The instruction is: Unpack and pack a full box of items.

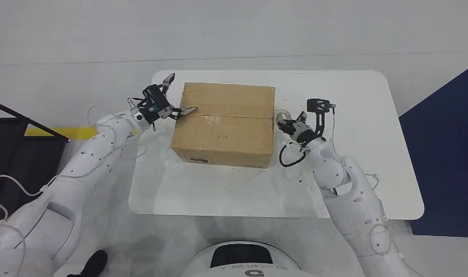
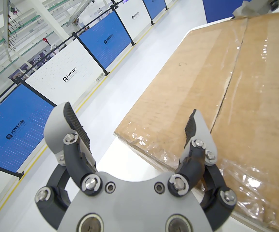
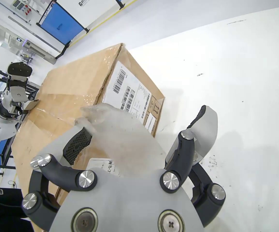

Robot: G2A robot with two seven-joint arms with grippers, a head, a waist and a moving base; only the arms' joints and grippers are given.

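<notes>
1. White table [image 1: 219, 200] lies closest to the robot. The cardboard box [image 1: 227, 123] sits on it just beyond, about mid-table, with both top flaps down.
2. At the box's right end, level with the centre seam, the right claw [image 3: 143, 120] stands wide. A crumpled wad of clear tape [image 3: 120, 131] lies between its pads and touches one of them. With the jaws this far apart it looks stuck on rather than gripped. A shipping label [image 3: 132, 92] is on the end face below it.
3. At the left end the left claw [image 2: 129, 111] is also spread wide and holds nothing. One fingertip [image 2: 193, 124] lies over the top face right beside the seam, and the other is off the box, out past its far edge.
4. The seam [image 2: 228, 83] shows as a dark crack along the top. Glossy tape clings to the cardboard around the left end.
5. My reading is that the step in hand is unsealing, the start of unpacking, and no item is out yet.
6. Next, the wad should be shed well away from the box. Then a fingertip must get under a flap edge at the seam and lift, while the other claw steadies the box. The leftover tape may resist.
</notes>
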